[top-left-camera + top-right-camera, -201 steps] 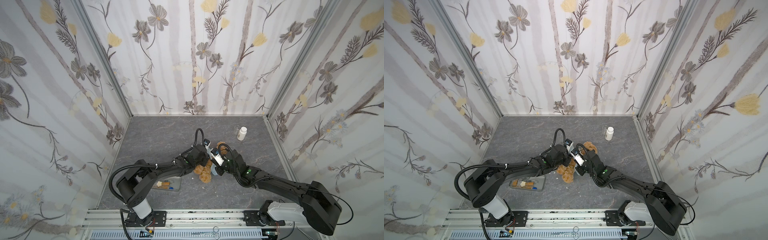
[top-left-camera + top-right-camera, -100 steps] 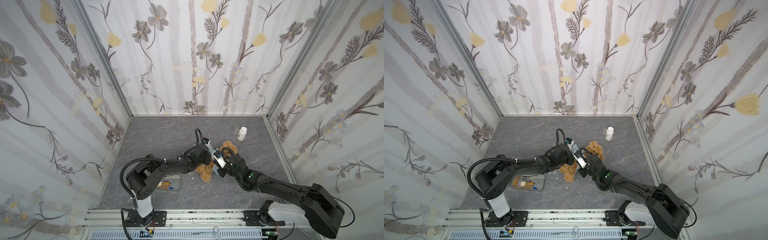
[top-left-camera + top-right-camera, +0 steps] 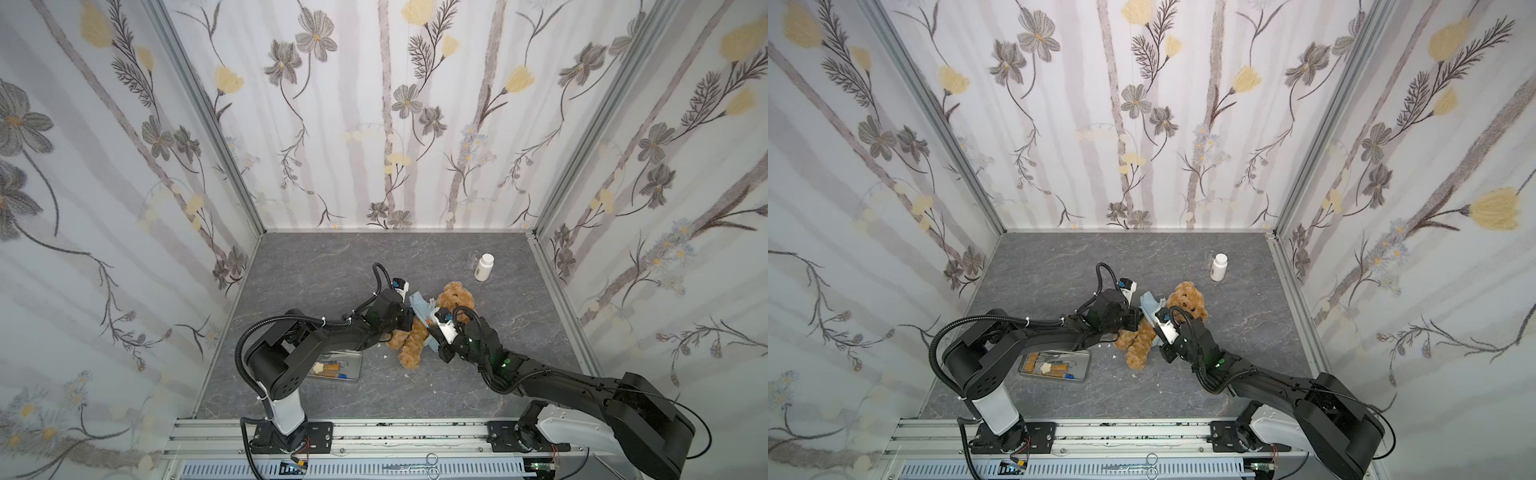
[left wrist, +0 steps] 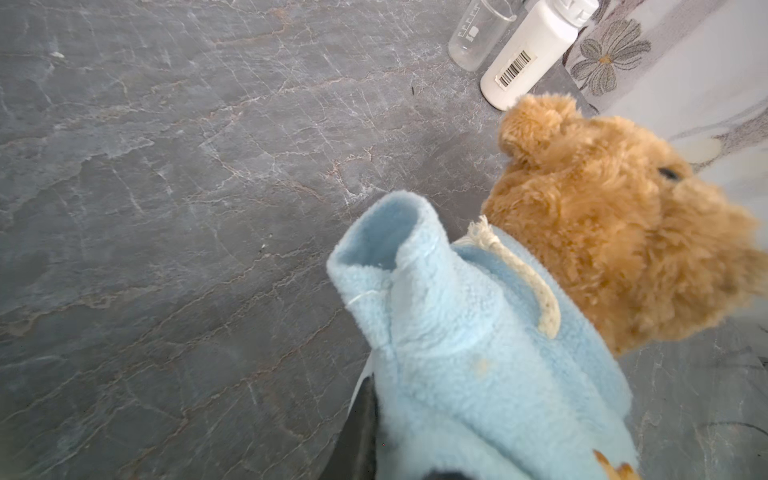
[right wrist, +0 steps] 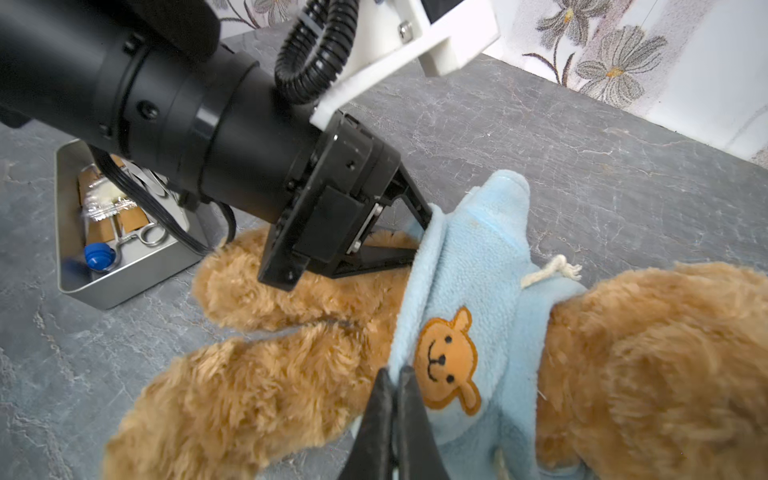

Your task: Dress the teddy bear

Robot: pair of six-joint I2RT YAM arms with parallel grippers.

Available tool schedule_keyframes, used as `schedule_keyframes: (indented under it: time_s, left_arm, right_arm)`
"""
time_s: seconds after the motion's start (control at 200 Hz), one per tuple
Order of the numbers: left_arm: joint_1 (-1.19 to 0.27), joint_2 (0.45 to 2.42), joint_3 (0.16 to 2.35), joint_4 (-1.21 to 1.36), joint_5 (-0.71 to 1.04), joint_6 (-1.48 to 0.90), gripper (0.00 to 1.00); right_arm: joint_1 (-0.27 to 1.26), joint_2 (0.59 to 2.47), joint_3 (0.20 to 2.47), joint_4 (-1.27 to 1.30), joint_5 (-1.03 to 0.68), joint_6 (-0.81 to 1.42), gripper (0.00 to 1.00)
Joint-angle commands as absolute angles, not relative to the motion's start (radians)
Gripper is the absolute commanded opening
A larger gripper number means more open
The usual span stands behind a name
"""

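Pinching shirt [image 5: 478, 286] edge, R tool [image 5: 397, 372].

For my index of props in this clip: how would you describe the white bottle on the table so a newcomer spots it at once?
On the grey stone-patterned tabletop, look toward the far right corner, beyond the golden-brown plush teddy bear. A white plastic bottle with a ribbed cap stands there. Unlike the clear glass beaker beside it, it is opaque and bears a black barcode label.
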State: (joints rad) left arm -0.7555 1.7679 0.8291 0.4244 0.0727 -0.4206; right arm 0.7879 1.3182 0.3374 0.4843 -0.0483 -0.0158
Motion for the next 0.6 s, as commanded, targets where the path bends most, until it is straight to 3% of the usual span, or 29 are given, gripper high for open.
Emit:
schedule_keyframes:
  time_s: [0.0, 0.29, 0.594]
  left_arm:
    - [-0.723, 1.789, 0.823, 0.405, -0.213, -0.525, 0.11]
    - [-0.701, 1.779, 0.789, 0.443, -0.237, -0.664, 0.01]
    - [-0.733, 1.721, 0.753, 0.508, -0.094, -0.571, 0.03]
  right_arm:
    - [0.798, 1.3, 0.295, 0.506, -0.212, 0.067, 0.0]
    - [0.813, 1.334, 0.247, 0.52, -0.173, 0.199, 0.0]
    - [0.813, 1.324, 0.339, 0.489, -0.065, 0.187, 0.0]
